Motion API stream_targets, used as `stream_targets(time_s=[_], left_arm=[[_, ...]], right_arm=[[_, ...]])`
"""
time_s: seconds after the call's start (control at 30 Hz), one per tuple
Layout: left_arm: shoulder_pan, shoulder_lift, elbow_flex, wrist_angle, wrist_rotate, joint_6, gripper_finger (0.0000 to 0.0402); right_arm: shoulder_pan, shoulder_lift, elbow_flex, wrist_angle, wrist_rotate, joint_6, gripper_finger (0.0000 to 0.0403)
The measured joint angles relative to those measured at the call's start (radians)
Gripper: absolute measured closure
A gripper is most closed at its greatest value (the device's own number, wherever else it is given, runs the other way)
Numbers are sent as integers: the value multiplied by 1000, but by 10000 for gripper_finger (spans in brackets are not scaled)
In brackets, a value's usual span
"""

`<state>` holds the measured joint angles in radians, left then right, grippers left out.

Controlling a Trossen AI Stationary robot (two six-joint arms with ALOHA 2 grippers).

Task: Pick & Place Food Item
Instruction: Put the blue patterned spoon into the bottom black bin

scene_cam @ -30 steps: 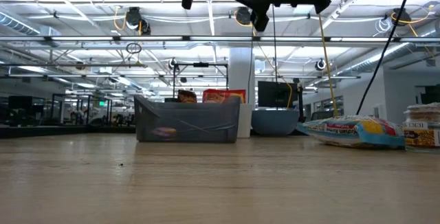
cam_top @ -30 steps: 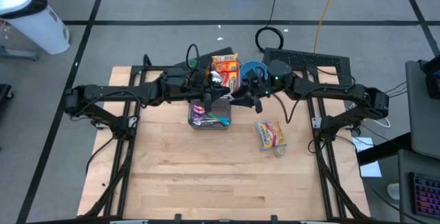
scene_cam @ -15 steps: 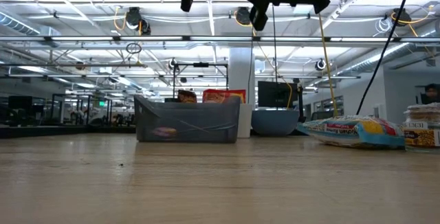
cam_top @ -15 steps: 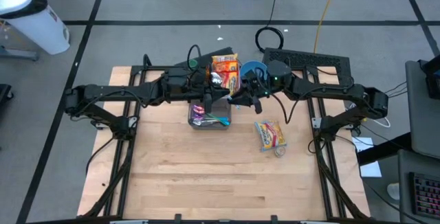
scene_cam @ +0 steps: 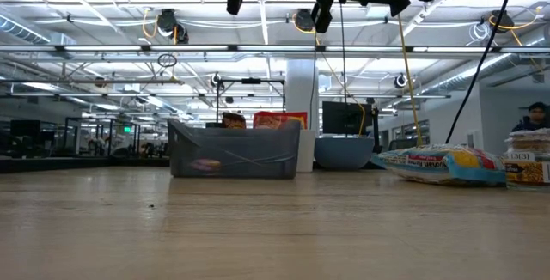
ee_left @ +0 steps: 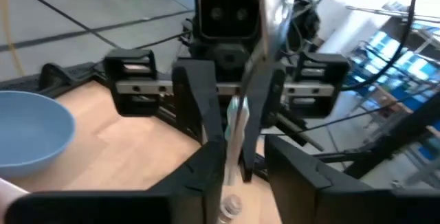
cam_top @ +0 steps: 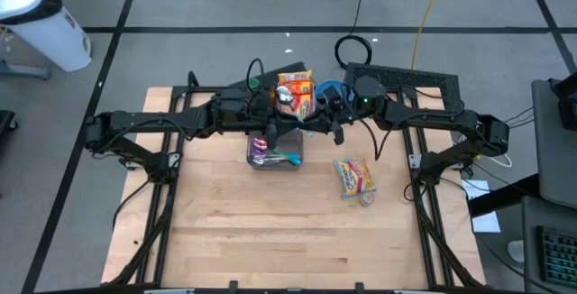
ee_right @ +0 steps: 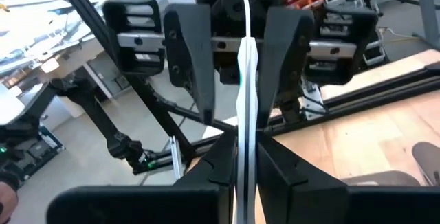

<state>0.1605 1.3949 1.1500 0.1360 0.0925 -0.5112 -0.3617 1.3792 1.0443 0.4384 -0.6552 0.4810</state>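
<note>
A spoon with a silvery head hangs in the air between my two grippers, above the far edge of a clear grey bin [cam_top: 274, 150]. It shows edge-on in the left wrist view [ee_left: 242, 124] and in the right wrist view [ee_right: 245, 66]. My left gripper [cam_top: 278, 124] and my right gripper [cam_top: 314, 126] face each other, fingertips nearly meeting, and only the right one is shut on the spoon. High in the low view only the arms' undersides show [scene_cam: 322, 9]. My left gripper holds its two fingers parted around the spoon, coming level from the table's left side. The spoon stands on edge, clear of the bin and table. My right gripper pinches the same spoon's handle [ee_right: 245, 124] between its two fingers, level from the table's right side, opposite the left fingers [ee_right: 196, 59]. The spoon stands upright above the fingers, lifted clear.
The bin holds several colourful utensils [cam_top: 270, 157]. Behind it stand an orange box [cam_top: 295, 85] and a blue bowl [cam_top: 332, 89], which also shows in the left wrist view [ee_left: 31, 138]. A snack bag [cam_top: 354, 176] and a small round thing [cam_top: 368, 198] lie to the right. The near half of the table is bare wood [cam_top: 270, 240].
The right gripper has risen a little, and it has gone slightly toward the table's left edge. The spoon's silvery end has swung a little toward the far edge.
</note>
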Motion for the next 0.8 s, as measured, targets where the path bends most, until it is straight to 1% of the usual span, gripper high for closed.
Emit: stream_targets(time_s=[0.13, 0.17, 0.23, 0.3, 0.33, 0.37, 0.43, 0.57, 0.67, 0.8], left_arm=[[29, 0, 0, 4, 112, -32, 257], [40, -1, 0, -1, 159, -46, 249], [66, -12, 0, -27, 285, -70, 236], [90, -35, 1, -98, 414, -102, 226], [93, -51, -1, -149, 453, -106, 223], [94, -66, -2, -190, 464, -95, 222], [93, -112, -2, -300, 455, -53, 222], [89, -236, 0, -423, 363, 21, 231], [76, -319, 0, -449, 305, 64, 237], [72, -437, -1, -462, 230, 116, 240]], right_arm=[[-18, 1, 12, 16, -6, 16, 381], [-23, 1, 18, 11, -9, 16, 381], [-32, 1, 37, -12, -19, 14, 381], [-44, 1, 63, -42, -1, -4, 381], [-52, 0, 77, -60, 4, -15, 381], [-58, -2, 90, -85, 7, -26, 381], [-70, -1, 117, -139, 8, -49, 381], [-89, 29, 174, -206, -1, -83, 381], [-101, 78, 220, -232, 4, -91, 381], [-95, 177, 282, -249, 0, -101, 381]])
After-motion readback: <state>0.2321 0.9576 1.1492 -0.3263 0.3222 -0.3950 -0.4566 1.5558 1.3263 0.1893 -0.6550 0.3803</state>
